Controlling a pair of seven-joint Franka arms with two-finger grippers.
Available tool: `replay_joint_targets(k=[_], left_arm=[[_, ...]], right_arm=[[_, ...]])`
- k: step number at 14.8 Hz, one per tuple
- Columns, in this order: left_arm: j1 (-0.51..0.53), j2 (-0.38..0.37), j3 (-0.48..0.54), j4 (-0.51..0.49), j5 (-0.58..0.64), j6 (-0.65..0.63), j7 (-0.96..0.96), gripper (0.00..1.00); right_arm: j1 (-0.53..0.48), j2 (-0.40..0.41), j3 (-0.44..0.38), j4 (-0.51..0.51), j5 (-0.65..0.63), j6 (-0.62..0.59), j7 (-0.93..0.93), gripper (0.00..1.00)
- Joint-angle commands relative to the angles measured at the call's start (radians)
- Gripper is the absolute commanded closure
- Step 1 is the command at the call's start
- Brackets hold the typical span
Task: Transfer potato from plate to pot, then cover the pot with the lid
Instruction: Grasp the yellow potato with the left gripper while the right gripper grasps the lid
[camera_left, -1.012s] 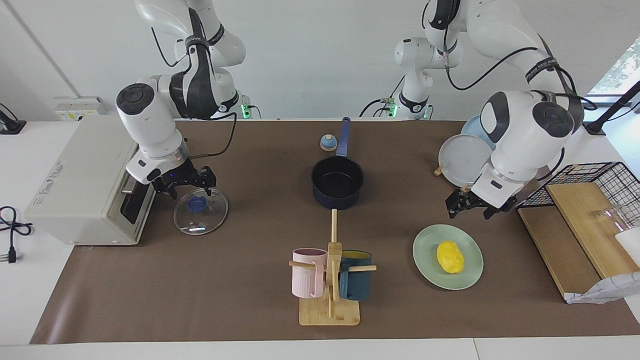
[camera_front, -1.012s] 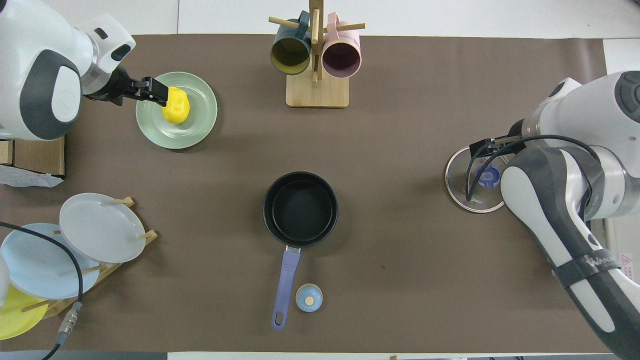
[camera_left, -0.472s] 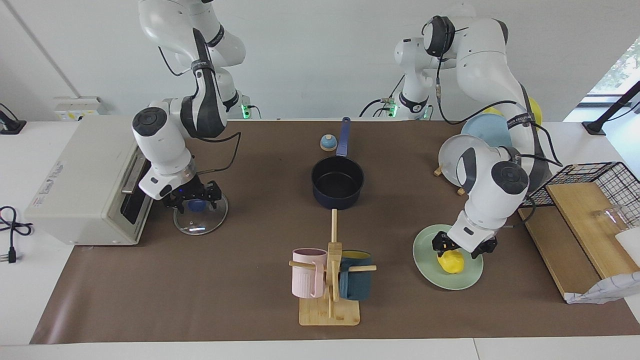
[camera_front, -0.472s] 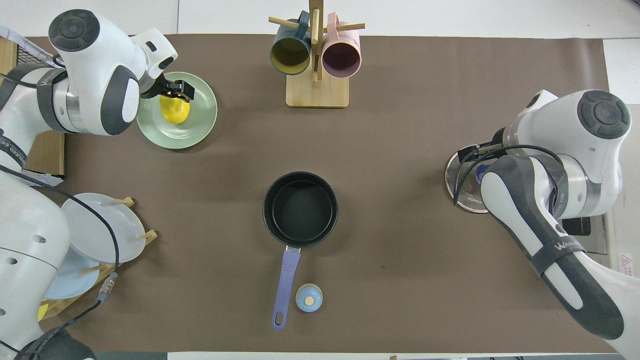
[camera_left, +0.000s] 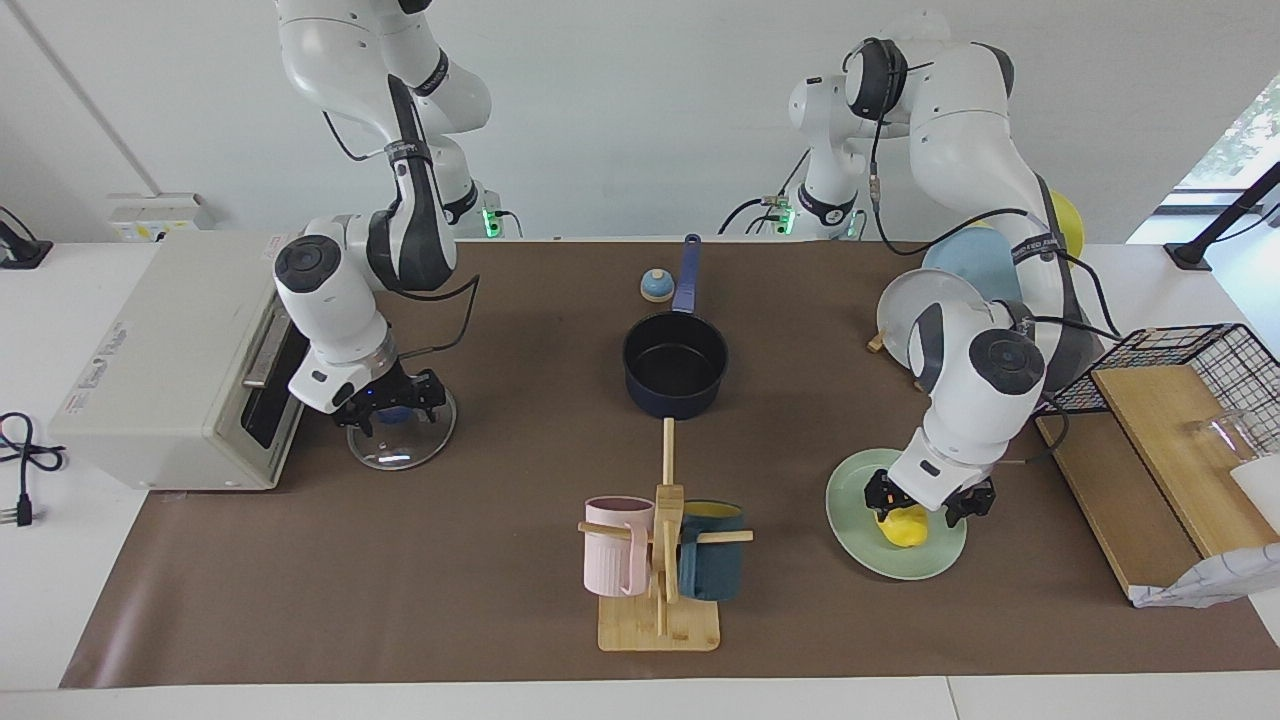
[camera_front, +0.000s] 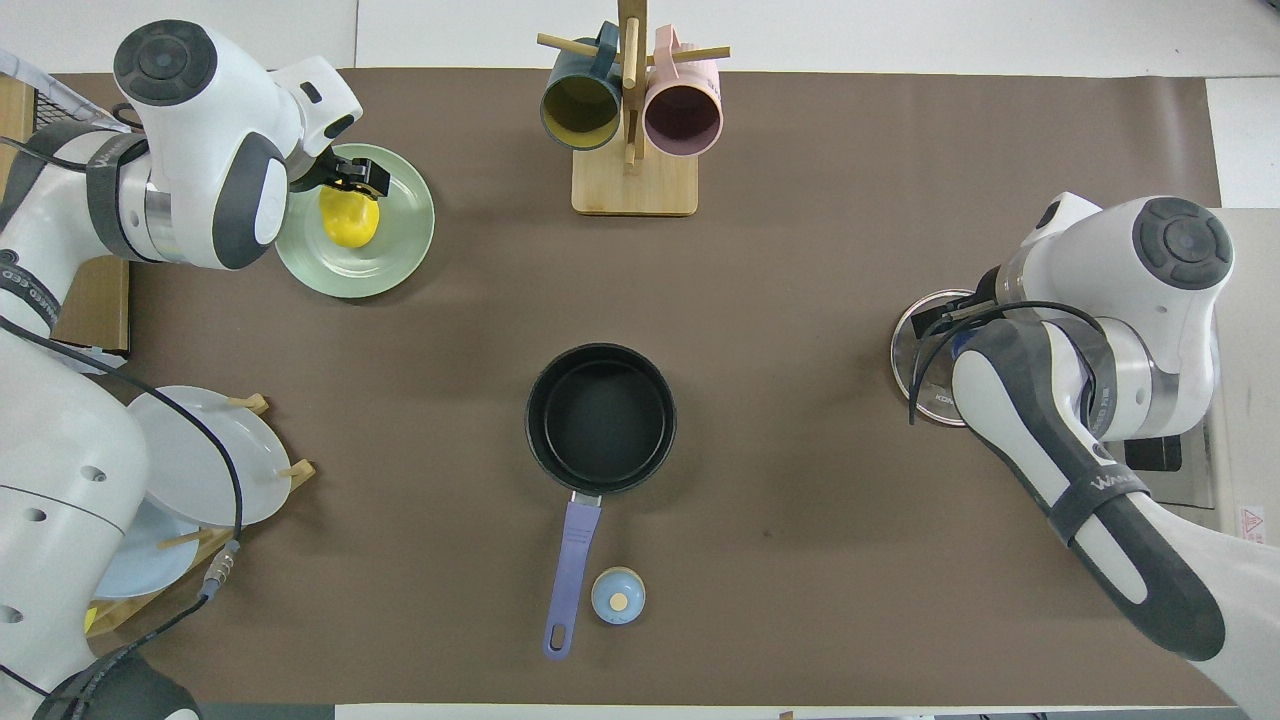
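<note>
While the right gripper stands with open jaws around the blue knob of the lid, the empty pot sits mid-bench, and the left gripper has open jaws astride the potato on the plate.

**Readable markings in the scene**

Few words are showing clearly. The lid is carrying small lettering near its rim, reading roughly "KONKA". A dark band on the right arm is bearing white letters beginning "WAN", the rest being cut off. Other stickers are staying unreadable.
</note>
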Motion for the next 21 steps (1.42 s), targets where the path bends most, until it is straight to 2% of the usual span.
replay_joint_targets(k=[1, 3, 7, 10, 12, 13, 14, 15, 18, 21], left_arm=[[-0.008, 0.012, 0.005, -0.042, 0.001, 0.066, 0.010, 0.00], [-0.003, 0.003, 0.004, -0.071, -0.008, 0.065, 0.009, 0.00], [0.003, 0.001, 0.007, -0.072, -0.103, 0.057, 0.005, 0.00], [0.006, 0.001, 0.008, -0.068, -0.104, 0.054, 0.007, 0.02], [0.006, 0.001, 0.008, -0.067, -0.103, 0.051, 0.007, 0.16], [0.006, 0.001, 0.010, -0.067, -0.101, 0.048, 0.007, 0.34], [0.006, 0.001, 0.011, -0.059, -0.098, 0.032, 0.007, 0.68], [0.005, 0.001, 0.011, -0.044, -0.095, -0.004, 0.005, 0.97], [-0.020, -0.019, 0.005, 0.039, -0.114, -0.165, -0.014, 1.00], [-0.067, -0.216, 0.005, -0.028, -0.198, -0.262, -0.060, 1.00]], right_arm=[[-0.010, -0.029, 0.004, -0.070, 0.011, 0.056, -0.029, 0.00], [-0.015, -0.031, 0.004, -0.080, 0.011, 0.058, -0.029, 0.00], [-0.027, -0.038, 0.004, -0.080, 0.011, 0.024, -0.039, 0.00], [-0.027, -0.040, 0.004, -0.080, 0.011, -0.003, -0.042, 0.01], [-0.027, -0.042, 0.004, -0.078, 0.009, -0.016, -0.044, 0.08], [-0.025, -0.042, 0.004, -0.078, 0.009, -0.017, -0.050, 0.11], [-0.025, -0.043, 0.003, -0.077, 0.009, -0.022, -0.053, 0.15], [-0.025, -0.043, 0.003, -0.077, 0.008, -0.033, -0.053, 0.17], [-0.039, -0.048, 0.001, -0.077, 0.003, -0.053, -0.088, 0.19], [-0.058, -0.048, 0.001, -0.075, 0.003, -0.053, -0.116, 0.28]])
